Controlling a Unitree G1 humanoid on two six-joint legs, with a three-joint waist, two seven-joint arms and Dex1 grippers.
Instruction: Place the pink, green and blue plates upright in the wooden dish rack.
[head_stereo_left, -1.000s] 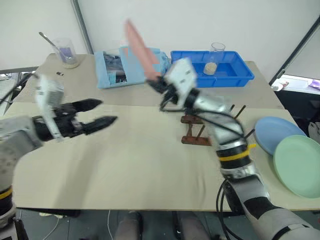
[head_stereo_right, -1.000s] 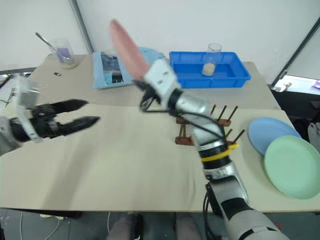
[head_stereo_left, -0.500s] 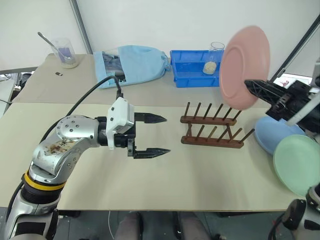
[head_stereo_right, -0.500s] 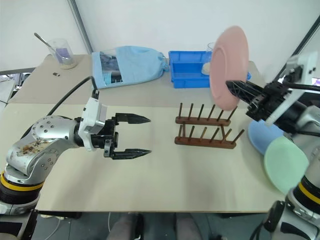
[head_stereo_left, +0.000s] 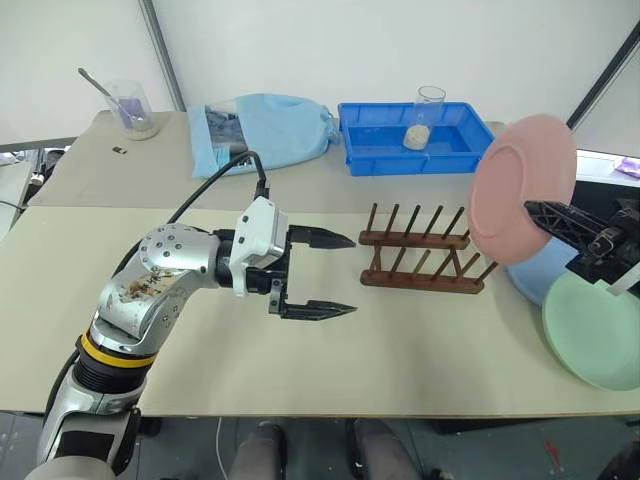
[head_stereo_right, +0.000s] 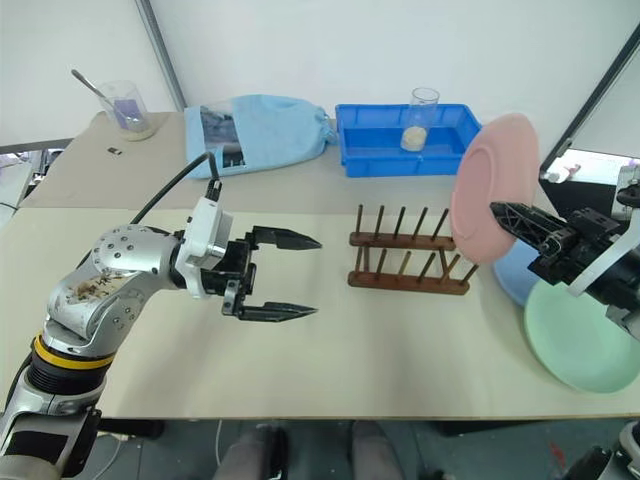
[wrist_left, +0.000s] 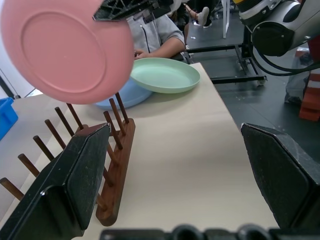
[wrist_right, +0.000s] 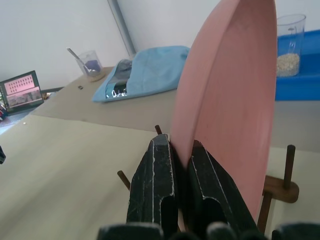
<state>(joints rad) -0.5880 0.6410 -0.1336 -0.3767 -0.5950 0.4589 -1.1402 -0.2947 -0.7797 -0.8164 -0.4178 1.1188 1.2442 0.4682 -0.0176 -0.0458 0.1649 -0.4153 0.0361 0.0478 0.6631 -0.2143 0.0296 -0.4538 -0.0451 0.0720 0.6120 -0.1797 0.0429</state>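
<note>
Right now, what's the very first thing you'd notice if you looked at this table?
The pink plate, held up on edge in the right gripper beside the right end of the wooden dish rack. Next, the left gripper with its fingers wide open, left of the rack.

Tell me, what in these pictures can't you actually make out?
- Blue plate: mostly hidden behind the pink plate and under the green plate, head views.
- Green plate: cut off by the right edge, left eye view.
- Contents of the cup in the blue tray: pale grains, exact kind unclear.
- What the light blue bag holds: covered by its fabric.
</note>
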